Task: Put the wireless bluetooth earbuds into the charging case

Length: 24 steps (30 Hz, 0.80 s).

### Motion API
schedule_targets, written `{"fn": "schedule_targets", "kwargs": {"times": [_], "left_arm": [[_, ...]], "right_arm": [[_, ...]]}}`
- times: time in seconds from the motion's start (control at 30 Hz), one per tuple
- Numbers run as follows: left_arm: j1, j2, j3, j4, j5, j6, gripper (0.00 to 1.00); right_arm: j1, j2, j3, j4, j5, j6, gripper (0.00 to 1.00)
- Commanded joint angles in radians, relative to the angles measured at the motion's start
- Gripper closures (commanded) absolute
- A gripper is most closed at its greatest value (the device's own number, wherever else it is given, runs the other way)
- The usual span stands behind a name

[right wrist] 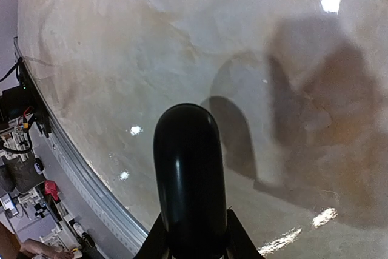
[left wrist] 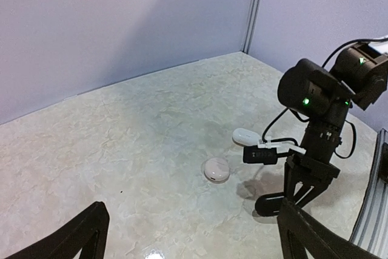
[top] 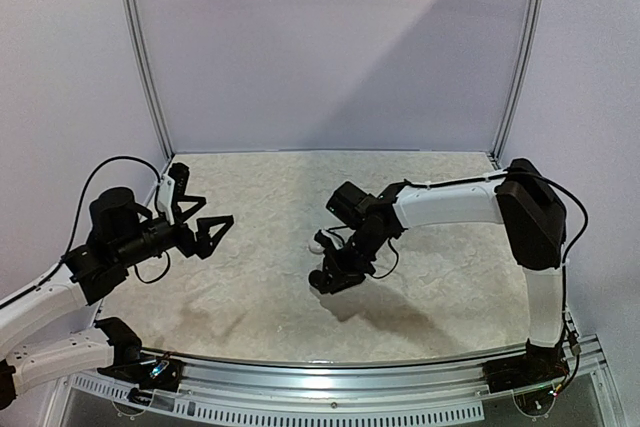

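We see three small cases. A round white case (left wrist: 216, 169) lies flat on the table (left wrist: 121, 137) near the middle of the left wrist view. Its lid looks shut, so we cannot see inside. A second white case (left wrist: 244, 136), more oval, sits a little up and to the right of it, apart from it and close to the right arm. The third is a black case (right wrist: 188, 174). It fills the lower middle of the right wrist view, shiny and round at the top. It stands between the fingers of the right gripper (top: 337, 277), which squeeze it from both sides. We cannot tell if it is open or what is in it. The earbuds are too small for us to find in any view.

A small black tag (left wrist: 262, 156) hangs on the right arm, with white marks too tiny to read. Green lights (left wrist: 306, 100) glow on that wrist.

The right arm reaches in from the right of the top view. It bends at the elbow and points its gripper down at the table near the middle of the frame, just below a white case. The left gripper (top: 203, 197) is at the left of the top view, lifted off the table. Its two fingers are spread wide with nothing between them. It faces the cases from well apart.
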Motion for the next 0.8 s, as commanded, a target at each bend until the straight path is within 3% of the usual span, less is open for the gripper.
{"fn": "schedule_targets", "kwargs": {"times": [0.0, 0.07, 0.2, 0.37, 0.53, 0.77], "left_arm": [[0.017, -0.016, -0.025, -0.030, -0.034, -0.022, 0.01], [0.021, -0.018, -0.026, -0.033, -0.035, -0.023, 0.01], [0.034, -0.026, -0.028, -0.039, -0.039, -0.024, 0.01], [0.054, -0.029, -0.037, -0.039, -0.046, -0.024, 0.01], [0.091, -0.032, -0.046, -0.030, -0.062, -0.020, 0.01], [0.207, -0.030, -0.085, -0.029, -0.207, -0.037, 0.01]], "right_arm": [[-0.039, 0.030, -0.016, 0.024, -0.056, 0.102, 0.95], [-0.051, 0.042, -0.016, 0.016, -0.051, 0.104, 0.91], [-0.062, 0.060, -0.015, -0.027, -0.024, 0.088, 0.63], [-0.075, 0.034, -0.011, -0.077, 0.038, 0.066, 0.35], [-0.105, -0.017, 0.066, -0.225, 0.161, 0.003, 0.03], [-0.232, -0.248, -0.001, -0.177, 0.357, -0.024, 0.01]]}}
